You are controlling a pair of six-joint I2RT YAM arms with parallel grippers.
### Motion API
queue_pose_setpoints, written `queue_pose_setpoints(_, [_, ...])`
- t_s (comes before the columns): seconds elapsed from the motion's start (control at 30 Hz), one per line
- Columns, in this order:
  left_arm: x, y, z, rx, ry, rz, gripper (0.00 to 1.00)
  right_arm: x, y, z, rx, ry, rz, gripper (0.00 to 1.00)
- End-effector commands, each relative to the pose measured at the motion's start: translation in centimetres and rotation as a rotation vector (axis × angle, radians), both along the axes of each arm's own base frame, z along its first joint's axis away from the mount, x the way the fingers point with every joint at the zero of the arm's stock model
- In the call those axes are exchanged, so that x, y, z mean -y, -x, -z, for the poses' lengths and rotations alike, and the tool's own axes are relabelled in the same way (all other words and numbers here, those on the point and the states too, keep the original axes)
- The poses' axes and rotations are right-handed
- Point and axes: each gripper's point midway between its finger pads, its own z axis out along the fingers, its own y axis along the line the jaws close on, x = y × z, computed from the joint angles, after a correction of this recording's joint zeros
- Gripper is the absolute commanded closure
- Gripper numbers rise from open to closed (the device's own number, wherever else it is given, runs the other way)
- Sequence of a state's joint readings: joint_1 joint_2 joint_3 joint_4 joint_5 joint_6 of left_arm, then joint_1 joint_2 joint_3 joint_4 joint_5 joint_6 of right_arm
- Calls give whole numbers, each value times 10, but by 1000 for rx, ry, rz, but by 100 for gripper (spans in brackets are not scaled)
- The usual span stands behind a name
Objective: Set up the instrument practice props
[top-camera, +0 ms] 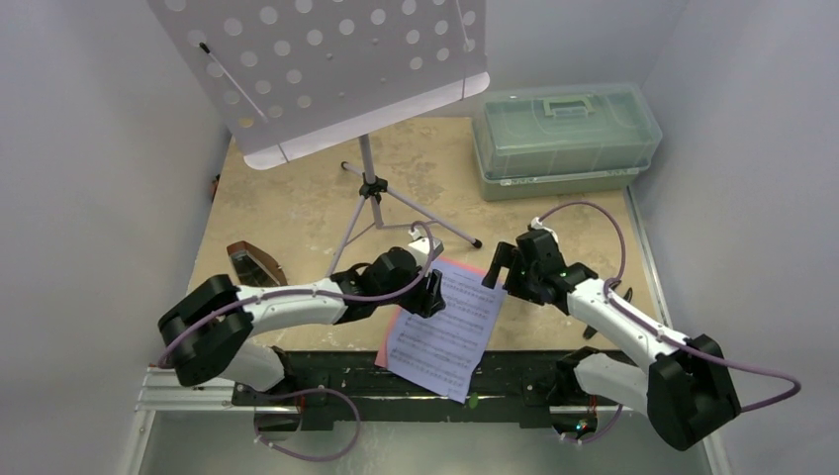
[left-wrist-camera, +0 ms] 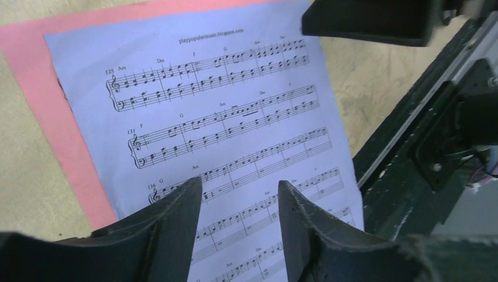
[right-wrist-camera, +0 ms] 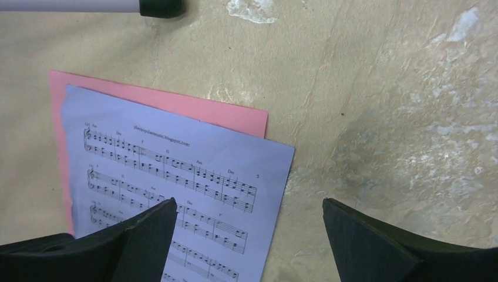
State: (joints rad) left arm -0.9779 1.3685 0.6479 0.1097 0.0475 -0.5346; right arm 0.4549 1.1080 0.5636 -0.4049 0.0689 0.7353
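You had the left gripper (left-wrist-camera: 239, 188) directly over the blue sheet (left-wrist-camera: 223, 94), jaws half apart, gripping nothing, the sheet's length running ahead of it. The right gripper (right-wrist-camera: 249, 202), spread wide, hung over the sheet's edge.

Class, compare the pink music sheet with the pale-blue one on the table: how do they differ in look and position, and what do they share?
Layering: the pale-blue sheet lies on top; the pink sheet sits beneath, with only strips along two edges showing.
Print: the pale-blue sheet shows printed staves; the pink sheet's visible strips are blank.
Both lie flat on the table at nearly the same angle.
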Motion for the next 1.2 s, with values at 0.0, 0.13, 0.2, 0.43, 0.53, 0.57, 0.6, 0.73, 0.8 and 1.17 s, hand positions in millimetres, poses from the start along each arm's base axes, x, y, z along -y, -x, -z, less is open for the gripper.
queue_pose_setpoints(0.0, [11, 4, 26, -71, -86, 59, 57, -8, 28, 13, -110, -83, 2, 4])
queue_pose_setpoints(0.13, [2, 3, 54, -118, -177, 24, 61, -23, 45, 19, -167, -154, -94, 9])
queue_pose_setpoints(0.2, [-1, 2, 67, -134, -215, 14, 67, -36, 53, 17, -181, -217, -168, 9])
queue_pose_setpoints(0.43, [-8, 9, 88, -179, -245, 5, 73, -49, 75, 26, -242, -312, -245, 7])
queue_pose_setpoints(0.53, [-9, 8, 87, -174, -245, -4, 74, -63, 78, 16, -232, -417, -271, 7])
queue_pose_setpoints(0.57, [-9, 8, 87, -175, -244, -4, 74, -68, 77, 10, -220, -451, -276, 6])
queue_pose_setpoints(0.6, [-9, 8, 87, -174, -244, -5, 74, -71, 75, 3, -204, -476, -272, 6])
queue_pose_setpoints(0.73, [-10, 7, 85, -167, -241, -16, 75, -81, 67, -27, -145, -567, -244, 7])
queue_pose_setpoints(0.8, [-10, 7, 84, -162, -238, -16, 75, -85, 63, -41, -111, -612, -239, 7])
queue_pose_setpoints(1.17, [-10, 3, 80, -141, -221, -28, 75, -84, 57, -65, -61, -619, -233, 8])
